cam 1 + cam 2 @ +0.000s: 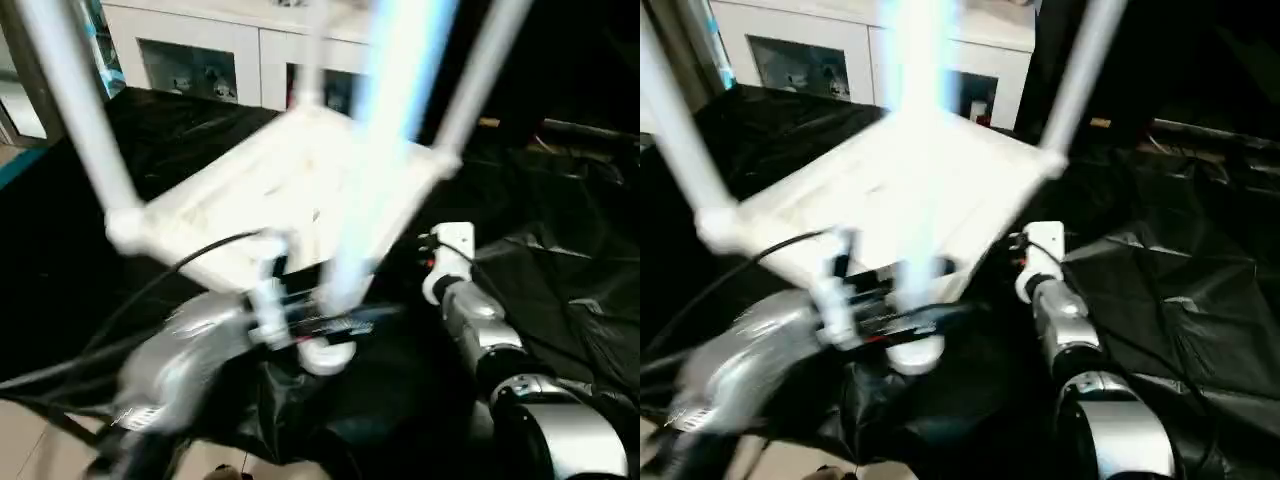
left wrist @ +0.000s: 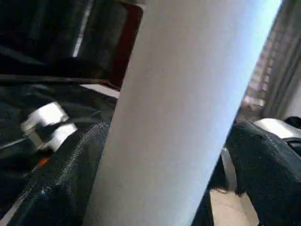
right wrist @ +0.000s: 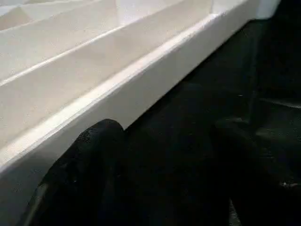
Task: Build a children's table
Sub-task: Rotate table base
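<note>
the children's table (image 1: 300,190) lies upside down on black sheeting (image 1: 560,290), sockets up so legs can enter. the left gripper (image 1: 320,320) holds the near leg (image 1: 385,130) between wide jaws; the right gripper (image 3: 164,155), jaws apart and empty, hovers beside the tabletop's rim.

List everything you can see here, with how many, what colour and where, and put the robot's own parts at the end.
Table top: one, white, upside down on the black sheet, ribbed underside up.
Table legs: four, white, rising from the top's corners; the nearest one stands between the left gripper's fingers.
Black sheet: one, covering the work surface under and around the table.
Cabinet: one, white with glass-fronted shelves, behind the table.
Floor: pale, at the near left edge.
Left gripper: one, black fingers either side of the nearest leg.
Right gripper: one, black fingers open, beside the table top's rim.
Forearms: two, silver, reaching in from the near edge.
</note>
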Motion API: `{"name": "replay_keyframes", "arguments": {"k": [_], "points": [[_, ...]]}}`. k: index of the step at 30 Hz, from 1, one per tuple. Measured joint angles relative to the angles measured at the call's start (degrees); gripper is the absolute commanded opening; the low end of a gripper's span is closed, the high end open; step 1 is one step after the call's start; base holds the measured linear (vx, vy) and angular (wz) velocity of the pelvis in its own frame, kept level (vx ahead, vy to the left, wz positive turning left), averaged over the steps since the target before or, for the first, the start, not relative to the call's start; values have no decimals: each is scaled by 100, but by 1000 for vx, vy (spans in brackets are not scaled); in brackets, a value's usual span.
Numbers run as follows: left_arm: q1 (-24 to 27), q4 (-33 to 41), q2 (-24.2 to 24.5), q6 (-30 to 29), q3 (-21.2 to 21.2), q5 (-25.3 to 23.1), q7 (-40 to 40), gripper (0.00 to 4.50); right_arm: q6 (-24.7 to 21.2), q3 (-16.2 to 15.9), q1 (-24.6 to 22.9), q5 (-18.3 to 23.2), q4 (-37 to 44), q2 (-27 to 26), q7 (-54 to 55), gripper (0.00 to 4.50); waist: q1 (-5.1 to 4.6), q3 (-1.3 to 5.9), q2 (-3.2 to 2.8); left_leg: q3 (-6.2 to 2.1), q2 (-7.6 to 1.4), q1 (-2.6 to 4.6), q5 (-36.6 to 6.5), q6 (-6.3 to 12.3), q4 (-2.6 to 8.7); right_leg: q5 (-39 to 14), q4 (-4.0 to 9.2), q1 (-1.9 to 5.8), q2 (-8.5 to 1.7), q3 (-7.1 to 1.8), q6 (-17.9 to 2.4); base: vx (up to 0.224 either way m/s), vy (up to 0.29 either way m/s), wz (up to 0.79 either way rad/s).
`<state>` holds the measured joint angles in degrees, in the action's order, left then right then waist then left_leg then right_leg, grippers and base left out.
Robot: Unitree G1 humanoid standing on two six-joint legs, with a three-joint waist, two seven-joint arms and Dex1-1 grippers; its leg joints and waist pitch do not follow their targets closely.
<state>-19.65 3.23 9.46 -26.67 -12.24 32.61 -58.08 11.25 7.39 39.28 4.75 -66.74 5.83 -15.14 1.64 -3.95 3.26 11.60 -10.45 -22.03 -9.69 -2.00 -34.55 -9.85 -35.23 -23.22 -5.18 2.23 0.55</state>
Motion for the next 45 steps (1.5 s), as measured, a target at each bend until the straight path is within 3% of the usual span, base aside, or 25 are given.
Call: {"name": "replay_keyframes", "arguments": {"k": [5, 17, 26, 30, 35, 41, 42, 45], "points": [[-337, -585, -280, 364, -152, -317, 13, 443, -2, -4, 94, -11, -92, -49, -103, 348, -14, 0, 0, -3, -1, 5, 0, 0, 0, 7, 0, -1, 0, 4, -8, 0, 0, 0], [-577, -1292, -725, 1070, -269, -783, 274, 443, -189, 17, 109, 92, -91, -40, -751, 348, -18, 0, 0, -2, -4, 6, 0, 0, 0, 9, 8, -2, 0, 6, -12, 0, 0, 0], [-1195, -2306, -819, 2042, -268, -1678, 1169, 443, -47, 24, 235, 16, -104, 4, -464, 348, 18, 0, -1, -3, -5, 4, 0, 0, 0, 12, 8, -3, 0, 9, -17, 0, 0, 0], [-1272, -2512, -586, 2310, -206, -1871, 1250, 443, 23, 162, 342, 69, -52, 422, -581, 348, 44, 2, -9, -3, -4, 5, 0, 0, 0, 14, 7, -1, 0, 10, -21, 0, 0, 0], [-1097, -2493, -115, 2098, 36, -1630, 669, 443, 16, 241, 200, 203, 255, 994, -1284, 348, 38, 7, -34, -6, -7, 5, 0, 0, 0, 22, 6, -4, 0, 21, -31, 0, 0, 0], [-978, -2572, 730, 1976, -253, -1691, -485, 443, -220, -56, -314, 244, 1058, 1586, -2953, 348, 124, 13, -163, -6, -8, -4, 0, 0, 1, 22, 21, -2, -1, 25, -32, 0, 0, 0], [-1033, -2738, 839, 2088, -333, -1806, -636, 426, -288, -140, -429, 247, 1273, 1711, -3279, 348, 160, 15, -188, -3, -8, -3, 0, 1, 0, 22, 22, -1, -1, 22, -32, 0, 0, 0], [-1193, -3188, 1012, 2355, -440, -2116, -818, 407, -447, -308, -622, 320, 1698, 1943, -3812, 348, 209, 11, -205, 1, -10, -3, 0, 1, 0, 22, 22, -2, -3, 24, -32, 0, 0, 0]]}}
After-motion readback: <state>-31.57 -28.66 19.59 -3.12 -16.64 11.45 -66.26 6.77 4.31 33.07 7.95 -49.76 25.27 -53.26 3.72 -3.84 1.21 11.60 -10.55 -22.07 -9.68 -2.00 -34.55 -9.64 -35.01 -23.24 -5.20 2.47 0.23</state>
